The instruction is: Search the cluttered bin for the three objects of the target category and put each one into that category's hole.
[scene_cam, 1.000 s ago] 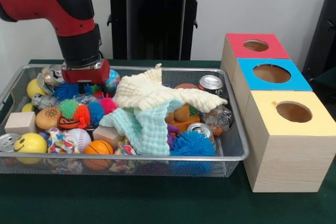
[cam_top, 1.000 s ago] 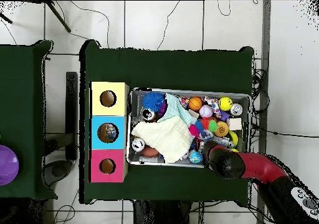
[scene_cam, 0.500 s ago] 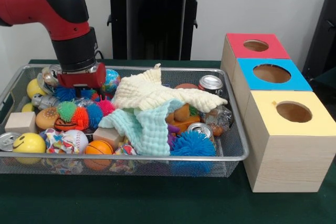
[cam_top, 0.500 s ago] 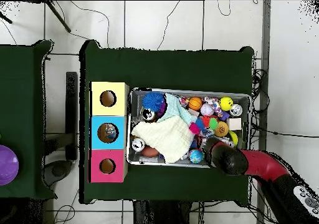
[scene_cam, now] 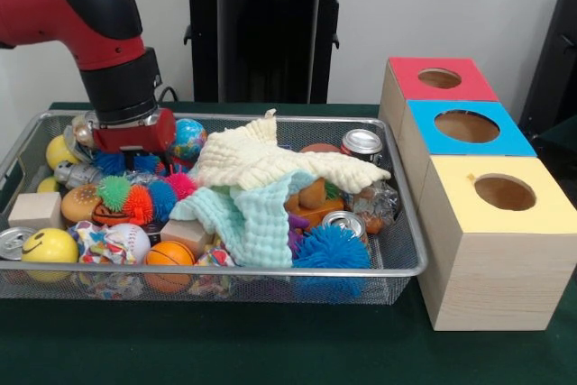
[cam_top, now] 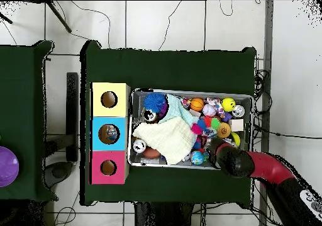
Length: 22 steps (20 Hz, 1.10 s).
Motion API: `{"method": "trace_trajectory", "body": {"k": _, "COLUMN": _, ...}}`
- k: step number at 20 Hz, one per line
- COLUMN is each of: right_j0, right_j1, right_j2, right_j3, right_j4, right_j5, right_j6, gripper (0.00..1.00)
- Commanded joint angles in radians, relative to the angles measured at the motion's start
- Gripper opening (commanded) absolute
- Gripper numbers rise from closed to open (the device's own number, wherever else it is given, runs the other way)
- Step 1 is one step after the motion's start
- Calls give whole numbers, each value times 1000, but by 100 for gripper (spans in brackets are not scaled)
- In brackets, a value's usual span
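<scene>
Upper left of the front view, the tool (scene_cam: 132,142) hangs over the wire mesh bin (scene_cam: 397,263), just above blue spiky balls (scene_cam: 114,161); it is open. Right of the bin stand the red box (scene_cam: 437,78), blue box (scene_cam: 464,128) and yellow box (scene_cam: 500,196) with holes.

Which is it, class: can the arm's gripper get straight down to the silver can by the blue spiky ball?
Probably yes. The silver can lies uncovered beside the blue spiky ball, clear of the cloths, though the gripper hangs at the bin's other end.
</scene>
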Motion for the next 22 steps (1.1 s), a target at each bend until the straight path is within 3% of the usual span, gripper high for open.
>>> {"method": "trace_trajectory", "body": {"k": 1, "right_j0": -26, "right_j1": -3, "right_j2": 143, "right_j3": -84, "right_j4": 40, "right_j5": 79, "right_j6": -148, "gripper": 100}}
{"method": "trace_trajectory", "body": {"k": 11, "right_j0": -32, "right_j1": -59, "right_j2": 170, "right_j3": -67, "right_j4": 60, "right_j5": 147, "right_j6": -134, "gripper": 100}}
{"method": "trace_trajectory", "body": {"k": 22, "right_j0": -35, "right_j1": -65, "right_j2": 168, "right_j3": -43, "right_j4": 52, "right_j5": 121, "right_j6": -102, "gripper": 100}}
